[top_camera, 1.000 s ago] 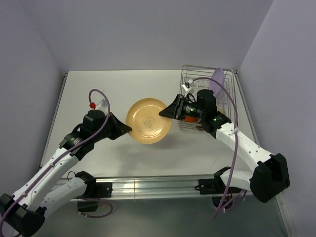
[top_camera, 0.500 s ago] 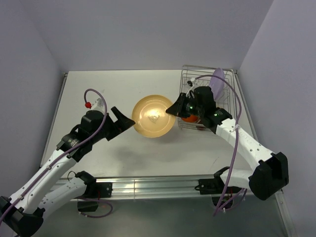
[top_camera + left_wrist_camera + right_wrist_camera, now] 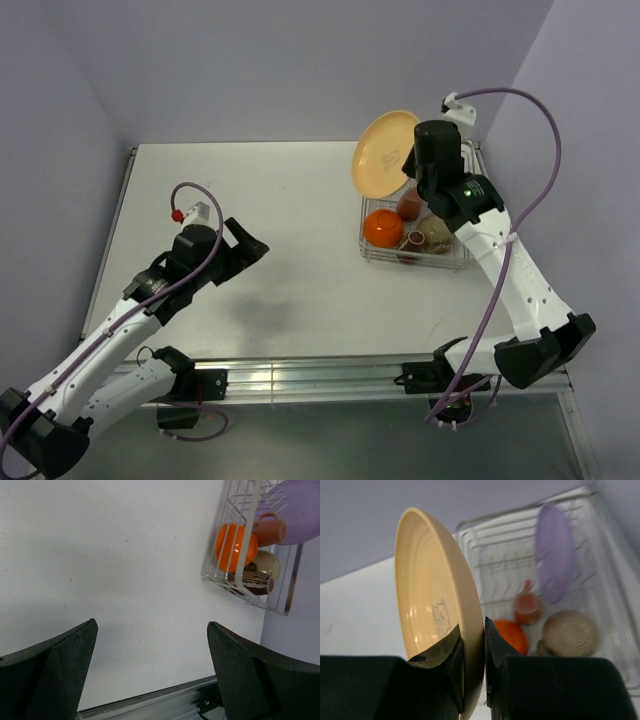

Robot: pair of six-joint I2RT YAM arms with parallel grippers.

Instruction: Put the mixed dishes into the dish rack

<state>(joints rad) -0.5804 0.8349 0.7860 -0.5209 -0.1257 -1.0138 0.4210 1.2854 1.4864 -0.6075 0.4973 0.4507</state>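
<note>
Between my right end effector tips, pinched tan plate rim, small printed figure unreadable, beyond it dish rack, orange bowl, lilac plate, left end effector spread wide, holding nothing.

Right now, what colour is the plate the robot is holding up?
The plate is pale yellowish-tan with a tiny drawing inside; right wrist view shows it best.

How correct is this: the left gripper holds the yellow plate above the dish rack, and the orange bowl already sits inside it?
One error: the right gripper, not the left gripper, holds the yellow plate above the dish rack, as the right wrist view shows. The orange bowl does sit inside it.
</note>
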